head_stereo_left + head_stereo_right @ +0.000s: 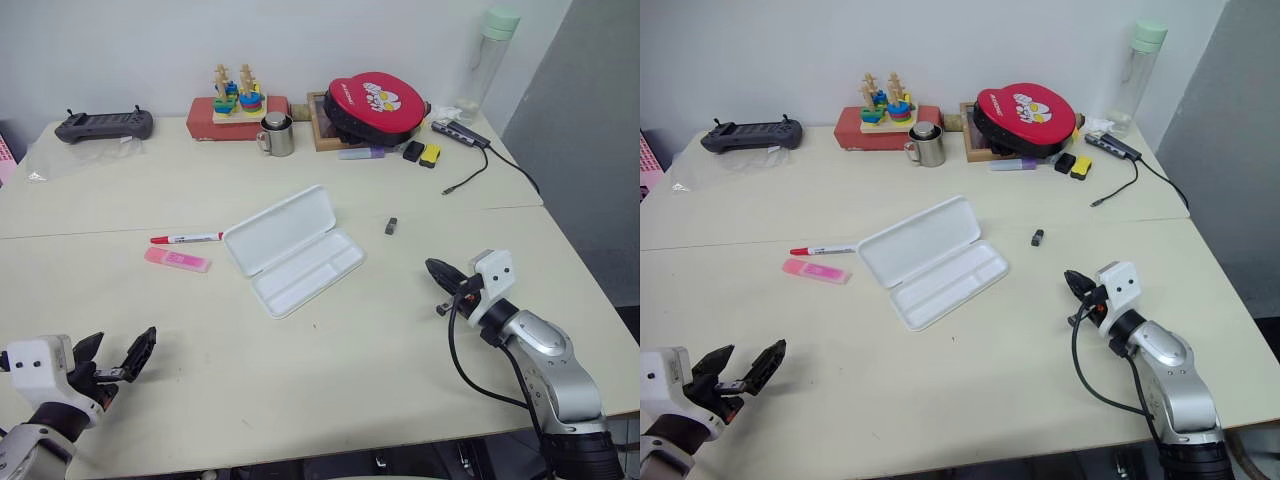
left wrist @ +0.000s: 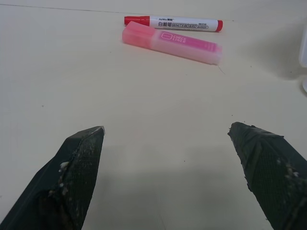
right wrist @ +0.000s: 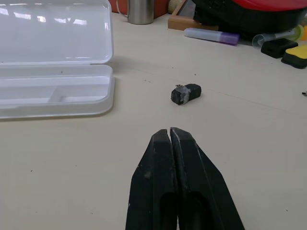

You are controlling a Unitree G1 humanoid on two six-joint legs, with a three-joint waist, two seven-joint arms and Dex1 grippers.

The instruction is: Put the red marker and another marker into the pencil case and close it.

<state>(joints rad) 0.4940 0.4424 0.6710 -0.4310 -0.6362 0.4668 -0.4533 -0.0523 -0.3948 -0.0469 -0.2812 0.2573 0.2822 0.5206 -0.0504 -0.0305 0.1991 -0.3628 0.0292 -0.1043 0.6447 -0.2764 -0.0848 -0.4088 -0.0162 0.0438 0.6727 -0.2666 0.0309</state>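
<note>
Lying open mid-tabletop, the pencil case [image 1: 293, 249] is sitting right of the red marker [image 1: 186, 238] and pink highlighter [image 1: 177, 260]. Left gripper [image 1: 118, 358] is spread wide; right gripper [image 1: 437, 269] is pressed together, empty.

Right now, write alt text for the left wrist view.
Open left gripper hovers above the table, aimed at the pink highlighter. The red marker lies just beyond it, roughly parallel.

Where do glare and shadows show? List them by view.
Right wrist view: ceiling lights glare in bright patches on the open lid of the pencil case, and the small black block casts a soft shadow. Left wrist view: a faint shadow lies on the table under the open left hand.
</note>
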